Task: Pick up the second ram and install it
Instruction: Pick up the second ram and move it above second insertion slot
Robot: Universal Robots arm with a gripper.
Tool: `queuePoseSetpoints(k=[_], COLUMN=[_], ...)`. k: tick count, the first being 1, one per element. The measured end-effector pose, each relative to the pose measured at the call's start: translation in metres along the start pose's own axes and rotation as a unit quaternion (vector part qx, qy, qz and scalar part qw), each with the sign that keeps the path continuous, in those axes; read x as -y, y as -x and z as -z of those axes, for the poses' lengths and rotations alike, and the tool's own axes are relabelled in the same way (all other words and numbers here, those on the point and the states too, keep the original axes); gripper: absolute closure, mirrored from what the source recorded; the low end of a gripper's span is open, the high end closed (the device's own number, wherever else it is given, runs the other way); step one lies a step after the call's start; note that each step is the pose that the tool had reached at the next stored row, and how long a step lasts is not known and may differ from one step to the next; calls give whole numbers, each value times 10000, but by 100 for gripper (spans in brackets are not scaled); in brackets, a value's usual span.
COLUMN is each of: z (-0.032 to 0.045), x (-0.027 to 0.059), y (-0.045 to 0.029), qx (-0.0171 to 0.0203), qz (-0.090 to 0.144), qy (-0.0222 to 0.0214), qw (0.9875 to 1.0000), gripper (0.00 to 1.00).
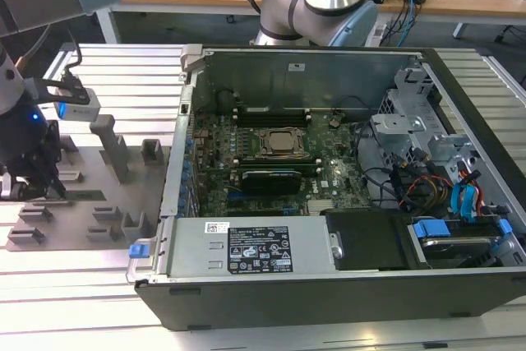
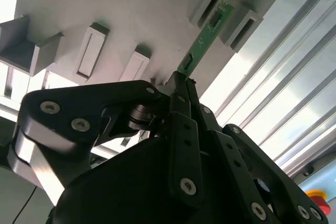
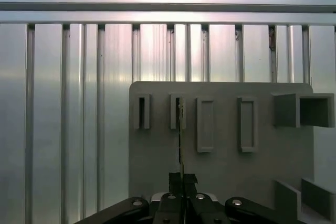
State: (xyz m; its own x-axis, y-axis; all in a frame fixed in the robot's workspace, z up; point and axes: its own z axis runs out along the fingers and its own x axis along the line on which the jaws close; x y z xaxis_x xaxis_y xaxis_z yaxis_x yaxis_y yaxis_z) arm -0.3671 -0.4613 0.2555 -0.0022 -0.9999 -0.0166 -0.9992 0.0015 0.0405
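The second ram (image 2: 203,39) is a slim green board held on edge in my gripper above the slot blocks of the grey tray (image 2: 142,3). In the first wrist view the second ram (image 3: 180,135) shows edge-on as a thin dark line running from over a slot block toward the fingers. My gripper (image 2: 181,83) is shut on the near end of the stick, its black fingers (image 3: 175,179) pressed together around it. In the exterior view my gripper (image 1: 49,185) hangs low over the tray (image 1: 123,191) at that view's left, outside the computer case.
The open computer case (image 1: 329,269) lies to the exterior view's right of the tray, with the motherboard's CPU socket (image 1: 279,142) and memory slots (image 1: 275,113) inside. Grey upright blocks (image 1: 111,145) stand on the tray. The ribbed aluminium table (image 3: 68,103) surrounds it.
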Motion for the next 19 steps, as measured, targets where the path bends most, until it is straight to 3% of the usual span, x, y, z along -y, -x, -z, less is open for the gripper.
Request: queuePoseSetpoints(k=[10, 19], z=[144, 336], x=[-6, -13], y=[3, 5], qx=[0, 0], qz=[0, 0], qy=[0, 0], qw=[10000, 10000], gripper=[87, 87])
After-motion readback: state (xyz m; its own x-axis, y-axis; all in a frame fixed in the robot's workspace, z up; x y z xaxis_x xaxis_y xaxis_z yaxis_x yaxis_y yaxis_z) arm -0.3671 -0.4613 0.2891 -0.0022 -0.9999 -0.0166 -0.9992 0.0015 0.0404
